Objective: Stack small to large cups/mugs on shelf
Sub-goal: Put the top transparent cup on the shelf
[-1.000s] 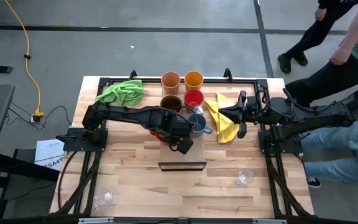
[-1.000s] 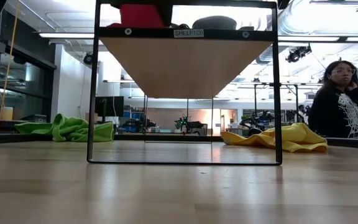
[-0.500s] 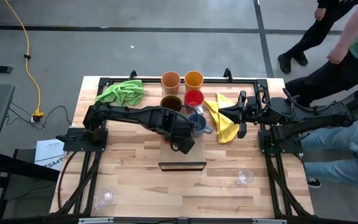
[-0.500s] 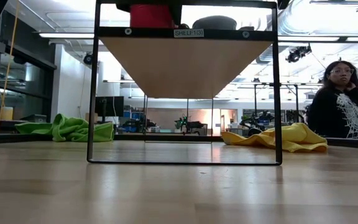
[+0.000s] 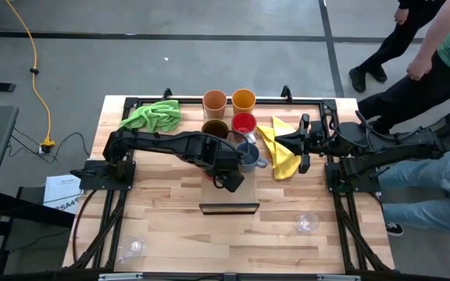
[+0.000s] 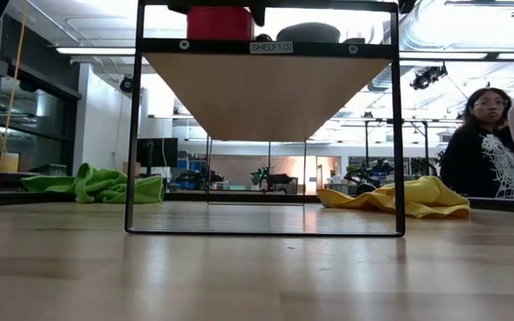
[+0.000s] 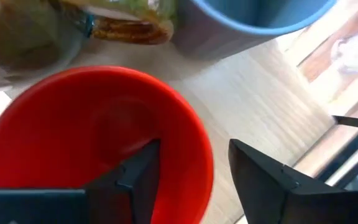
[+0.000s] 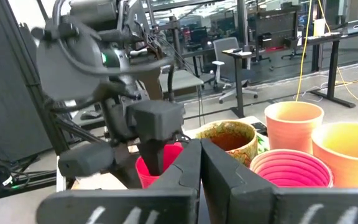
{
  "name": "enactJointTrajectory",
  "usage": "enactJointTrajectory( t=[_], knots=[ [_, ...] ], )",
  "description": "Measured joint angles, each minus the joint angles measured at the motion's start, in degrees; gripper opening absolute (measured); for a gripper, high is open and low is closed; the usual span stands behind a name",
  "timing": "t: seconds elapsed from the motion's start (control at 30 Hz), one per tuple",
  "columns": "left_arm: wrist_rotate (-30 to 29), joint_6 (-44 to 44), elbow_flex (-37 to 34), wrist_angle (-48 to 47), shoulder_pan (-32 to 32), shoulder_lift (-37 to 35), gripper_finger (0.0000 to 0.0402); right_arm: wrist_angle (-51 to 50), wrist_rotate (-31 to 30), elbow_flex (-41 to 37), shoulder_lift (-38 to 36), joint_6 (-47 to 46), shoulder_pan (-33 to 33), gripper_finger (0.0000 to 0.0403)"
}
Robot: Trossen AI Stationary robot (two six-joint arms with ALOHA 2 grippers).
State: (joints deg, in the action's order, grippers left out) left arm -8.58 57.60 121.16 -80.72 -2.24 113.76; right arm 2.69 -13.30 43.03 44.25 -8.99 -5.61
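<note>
Red mug (image 7: 95,140) sits on the shelf (image 6: 266,46) beside the blue mug (image 7: 247,22), my left gripper (image 7: 194,174) parted astride its rim; I judge lifting clear comes next.

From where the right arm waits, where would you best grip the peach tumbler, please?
Probably by its rim, from above: the peach tumbler stands upright and open-mouthed at the table's back edge, with the orange tumbler close beside it, so one finger inside and one outside should fit best.
</note>
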Motion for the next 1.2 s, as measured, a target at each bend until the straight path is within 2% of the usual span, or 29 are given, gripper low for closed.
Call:
enactJointTrajectory(
  t=[0.67,0.87,1.03,1.2],
  knots=[
    [-1.53,-4.78,0.00,1.73,0.00,-11.08,0.0184,-0.33,0.00,0.00,0.00,-0.09,0.00,0.0000],
    [-3.27,-14.03,0.00,7.47,0.00,-17.29,0.0184,-0.32,-0.01,0.00,-0.02,-0.15,0.00,0.0000],
    [-10.50,-26.50,0.00,12.04,-0.02,-23.61,0.0184,-0.12,0.00,0.00,-0.02,-0.16,0.00,0.0000],
    [-15.53,-34.51,-2.47,16.76,-0.02,-30.51,0.0184,0.10,-0.02,0.00,0.00,-2.48,0.00,0.0000]
  ],
)
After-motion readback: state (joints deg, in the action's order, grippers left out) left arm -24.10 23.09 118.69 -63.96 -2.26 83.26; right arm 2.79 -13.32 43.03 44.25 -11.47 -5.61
